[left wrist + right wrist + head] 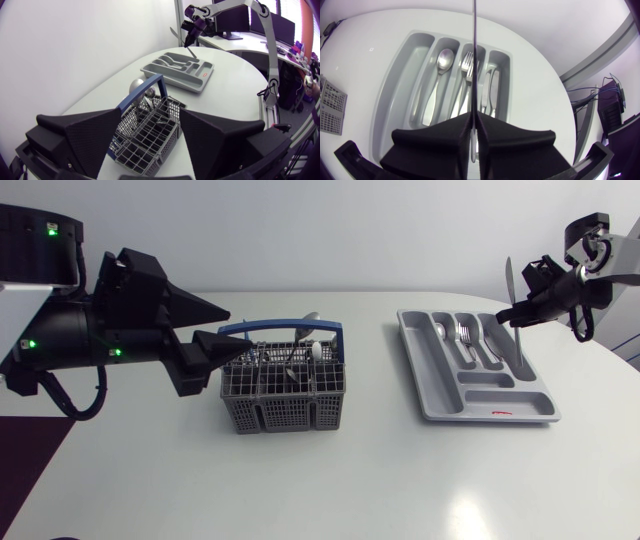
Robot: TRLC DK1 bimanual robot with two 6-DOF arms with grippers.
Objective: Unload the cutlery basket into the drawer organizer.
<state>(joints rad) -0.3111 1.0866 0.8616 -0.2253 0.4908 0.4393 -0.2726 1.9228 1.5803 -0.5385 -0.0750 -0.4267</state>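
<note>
Poised knife (508, 283) over tray (438, 402).
Gripped it in right tool (516, 316); held left tool (228, 330) open beside basket (281, 412).

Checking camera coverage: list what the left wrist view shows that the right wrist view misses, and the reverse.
Left wrist only: the open left gripper, the blue handle, cutlery standing in the basket. Right wrist only: a clear view of spoon, fork and knives in separate organizer compartments. Both: the organizer, the right gripper shut on a knife, part of the basket.
</note>
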